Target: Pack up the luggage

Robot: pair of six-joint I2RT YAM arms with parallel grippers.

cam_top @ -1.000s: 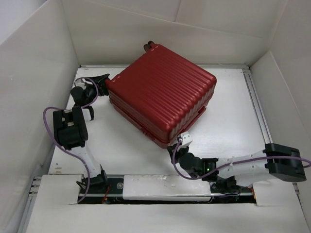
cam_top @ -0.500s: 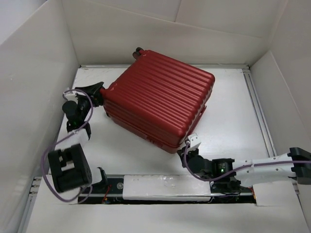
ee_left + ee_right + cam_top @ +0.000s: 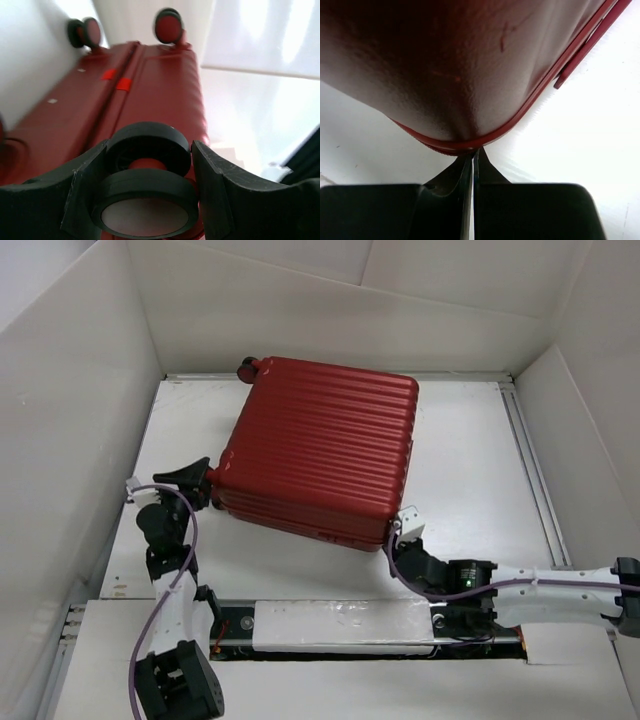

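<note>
The luggage [image 3: 320, 445] is a dark-red ribbed suitcase lying flat and closed in the middle of the white table [image 3: 470, 460]. My left gripper [image 3: 200, 485] is at its near-left corner, and in the left wrist view the gripper [image 3: 149, 150] is shut on a dark double wheel [image 3: 145, 187] of the luggage [image 3: 150, 85]. My right gripper [image 3: 403, 532] is at the near-right corner. In the right wrist view the right gripper [image 3: 472, 152] is shut, with its tips touching the seam rim of the luggage [image 3: 460, 65]. The lining is hidden.
White walls [image 3: 70, 420] box in the table on the left, back and right. Another wheel [image 3: 246, 367] sticks out at the suitcase's far-left corner, close to the back wall. The arm bases and a white rail [image 3: 330, 625] run along the near edge.
The suitcase has turned counter-clockwise and now lies squarer to the table. My left gripper came toward the near edge with the wheel corner. My right gripper shifted right with the near corner.
</note>
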